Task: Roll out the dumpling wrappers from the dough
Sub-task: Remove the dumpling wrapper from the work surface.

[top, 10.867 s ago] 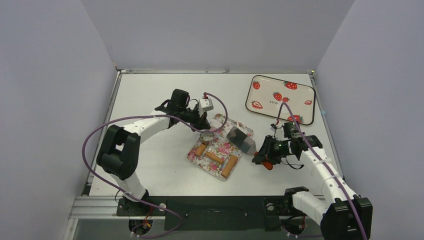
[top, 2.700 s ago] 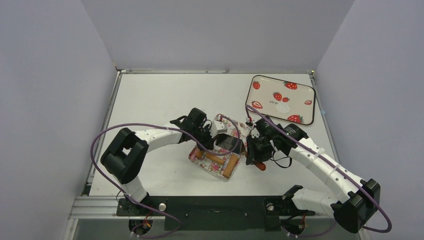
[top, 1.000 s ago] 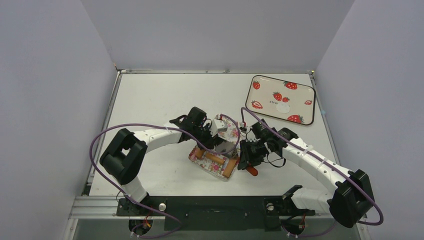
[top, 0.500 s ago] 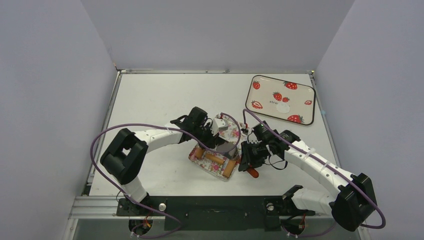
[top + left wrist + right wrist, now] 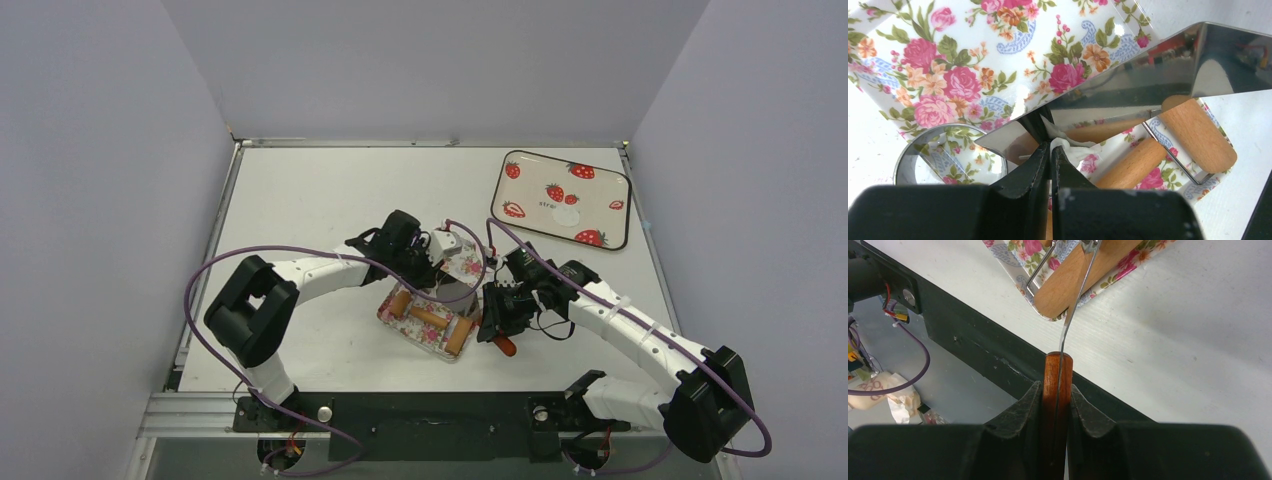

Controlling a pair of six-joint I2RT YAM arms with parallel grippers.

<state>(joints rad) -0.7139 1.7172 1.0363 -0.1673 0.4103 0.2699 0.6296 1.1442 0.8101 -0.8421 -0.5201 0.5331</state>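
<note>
Grey walls box in a white bench (image 5: 320,200). Off in the far right corner sits a strawberry tray (image 5: 610,180). Mid-bench, between the two arms, is a floral tray (image 5: 948,65) with a wooden roller (image 5: 1193,132) lying in it. Over that tray the right gripper (image 5: 1055,390) is clamped on the red handle of a spatula (image 5: 1148,75), blade tilted. A ring (image 5: 904,162) rests on the floral tray. One wrapper (image 5: 567,215) lies flat on the strawberry tray. Smallest bit: the left gripper (image 5: 1050,152) is pinched tight on a scrap of dough (image 5: 1075,149), right against the blade's edge.
</note>
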